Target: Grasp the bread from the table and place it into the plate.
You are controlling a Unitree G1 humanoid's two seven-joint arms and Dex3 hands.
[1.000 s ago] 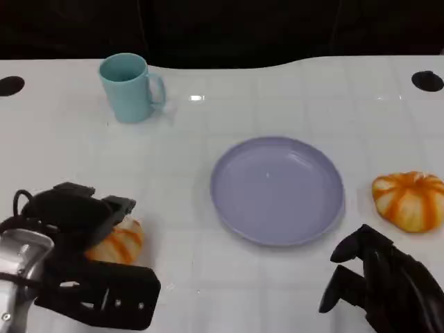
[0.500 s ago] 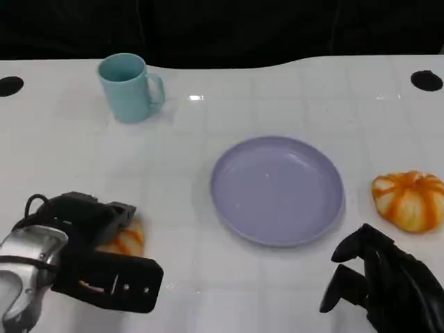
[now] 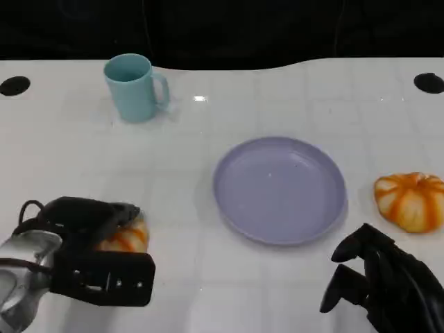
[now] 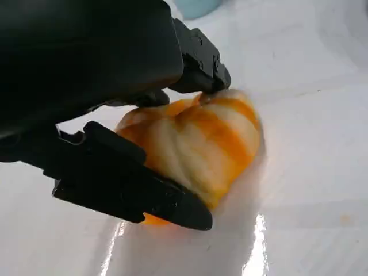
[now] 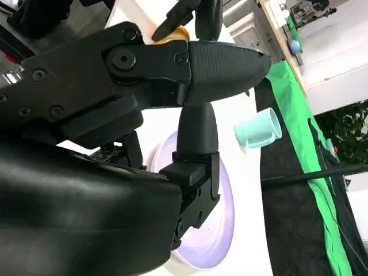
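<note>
Near the front left corner of the white tabletop [image 3: 229,111], the black left hand [image 3: 90,239] has its fingers open around an orange-and-cream striped bread roll [image 3: 123,237] resting on the surface. The black right hand [image 3: 378,281] hovers by the front right corner, fingers curled and holding nothing, near the round lavender plate [image 3: 279,189] at the middle.

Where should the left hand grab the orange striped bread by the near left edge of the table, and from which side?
Across its rounded middle, from above. The bread is a low ribbed dome lying flat on the table, without a handle or edge, so fingers on opposite flanks suit it best. The left hand already brackets it that way, one finger at each side.
</note>
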